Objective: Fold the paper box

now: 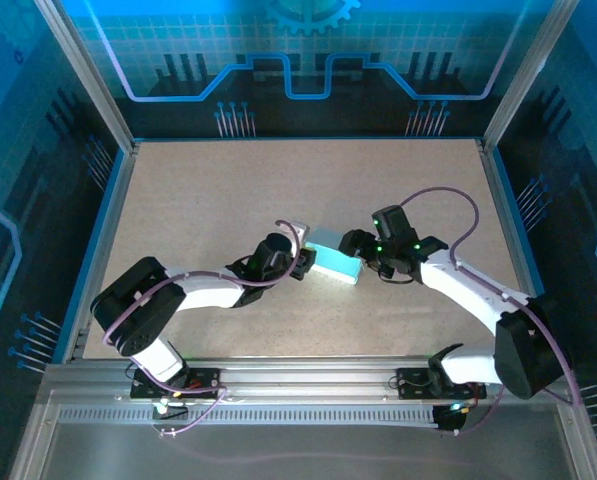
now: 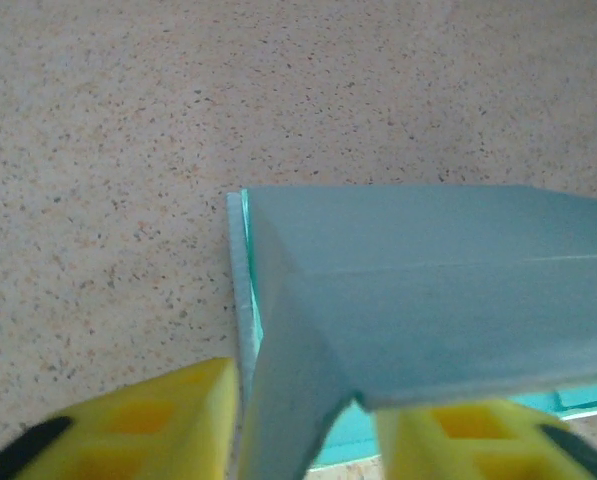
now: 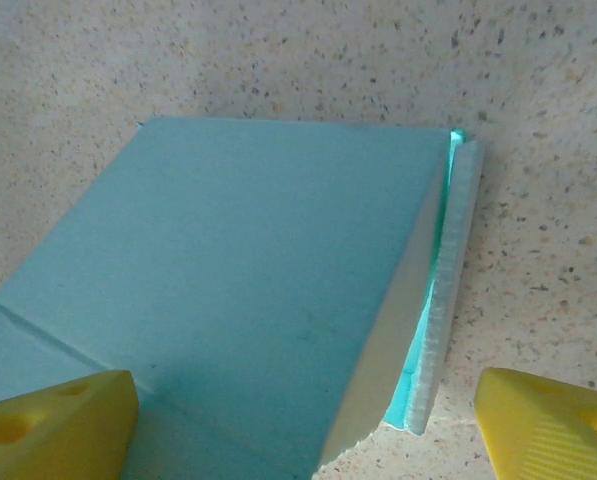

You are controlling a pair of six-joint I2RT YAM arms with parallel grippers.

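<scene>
Box [image 1: 333, 258]: sat mid table [image 1: 228, 190], partly folded, pale blue, between both grippers. Left gripper [image 1: 305, 263]: waited close at box's left end, yellow fingers [image 2: 128, 430] parted, straddled a folded corner without clamping it. Right gripper [image 1: 362, 252]: faced box's right end, fingers [image 3: 548, 425] spread wide around a raised flap, gripped nothing.

left end effector [image 1: 306, 263] and right end effector [image 1: 358, 252], jaws apart
</scene>
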